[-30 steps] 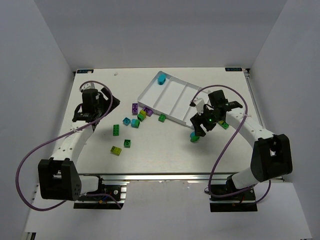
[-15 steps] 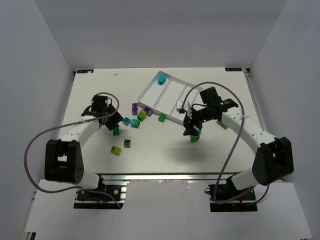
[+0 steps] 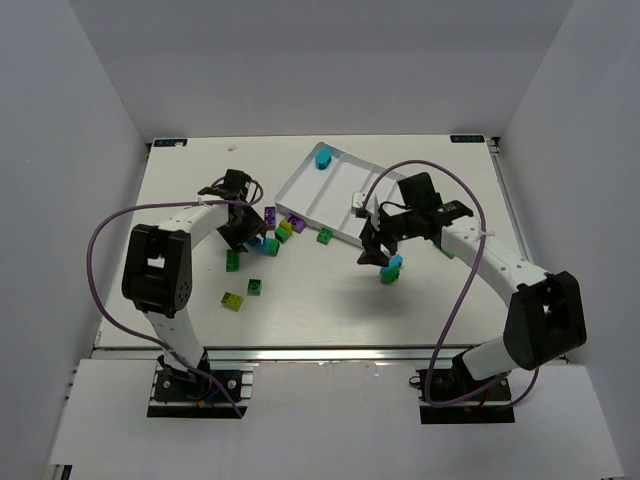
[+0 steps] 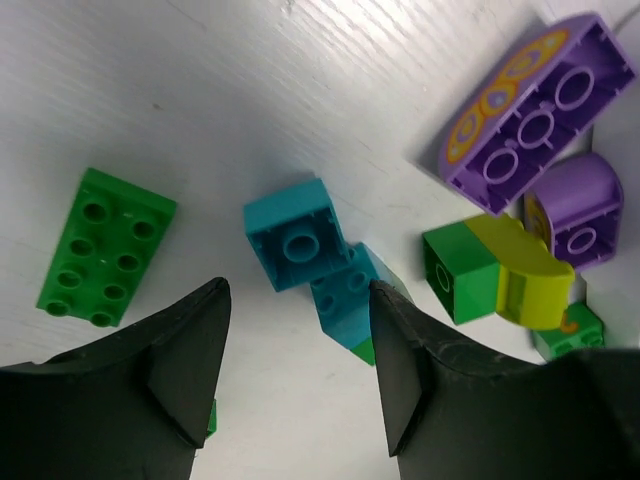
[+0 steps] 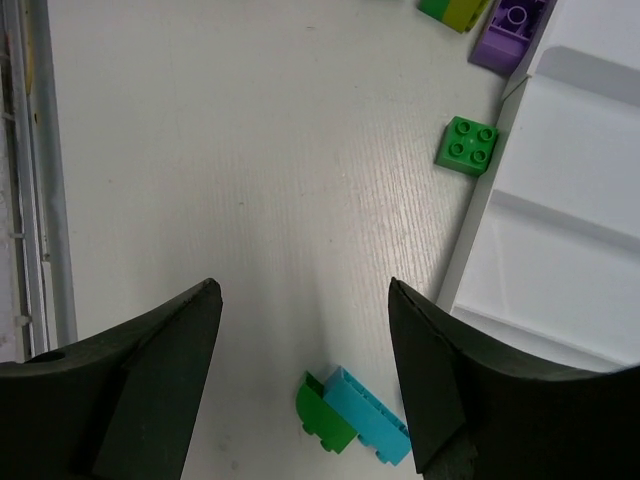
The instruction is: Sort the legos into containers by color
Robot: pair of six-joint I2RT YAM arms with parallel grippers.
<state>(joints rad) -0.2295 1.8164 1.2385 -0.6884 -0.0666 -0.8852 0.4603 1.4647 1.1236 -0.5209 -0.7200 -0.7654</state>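
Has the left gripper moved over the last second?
Yes. The left gripper has swung right, toward the tray, and now hangs open over the cyan bricks near the tray's left corner.

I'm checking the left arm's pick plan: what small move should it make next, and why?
Probably ease the left gripper forward and down over the cyan brick, then close. Its jaws stand open, the brick lies loose on the table just ahead of the fingertips, and a second cyan brick touches it, so a centred approach seems safest.
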